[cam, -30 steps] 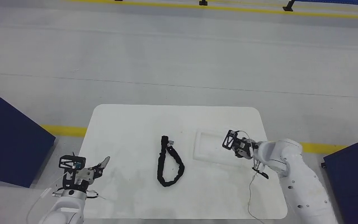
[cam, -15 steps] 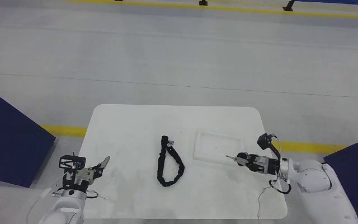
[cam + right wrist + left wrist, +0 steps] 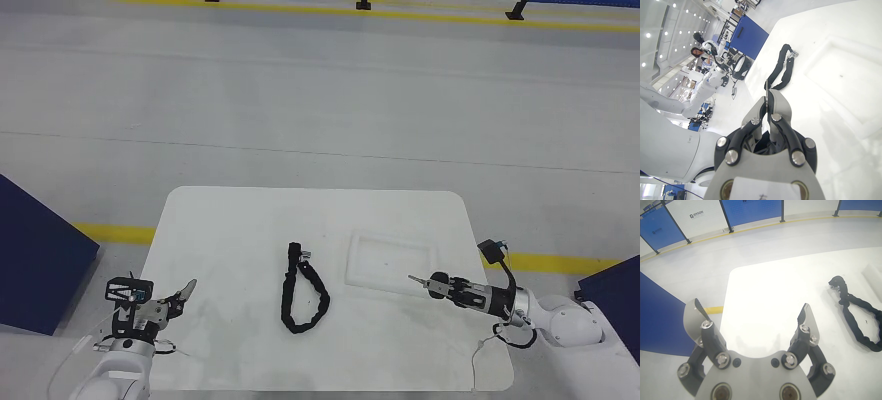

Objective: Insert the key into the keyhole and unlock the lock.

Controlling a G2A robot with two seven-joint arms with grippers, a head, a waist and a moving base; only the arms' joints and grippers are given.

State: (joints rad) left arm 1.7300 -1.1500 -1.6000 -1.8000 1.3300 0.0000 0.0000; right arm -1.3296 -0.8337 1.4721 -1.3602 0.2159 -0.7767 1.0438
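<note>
Top view: lock (image 3: 303, 290) at centre of table (image 3: 220, 230), untouched; right gripper (image 3: 432, 284) well to its right.
Left wrist view: left gripper (image 3: 751, 308) agape, empty, at near-left edge.
Right wrist view: key (image 3: 767, 85) pinched, pointing toward lock.
Insertion and unlocking remain.

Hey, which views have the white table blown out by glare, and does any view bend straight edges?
Left wrist view: the white table glares near pure white, the left gripper casts only faint shadows, the far edge bows. Right wrist view: similar glare; the shallow white tray shows by soft shading alone. Top view: even light, straight edges, black fabric-sleeved chain lock stands out.
</note>
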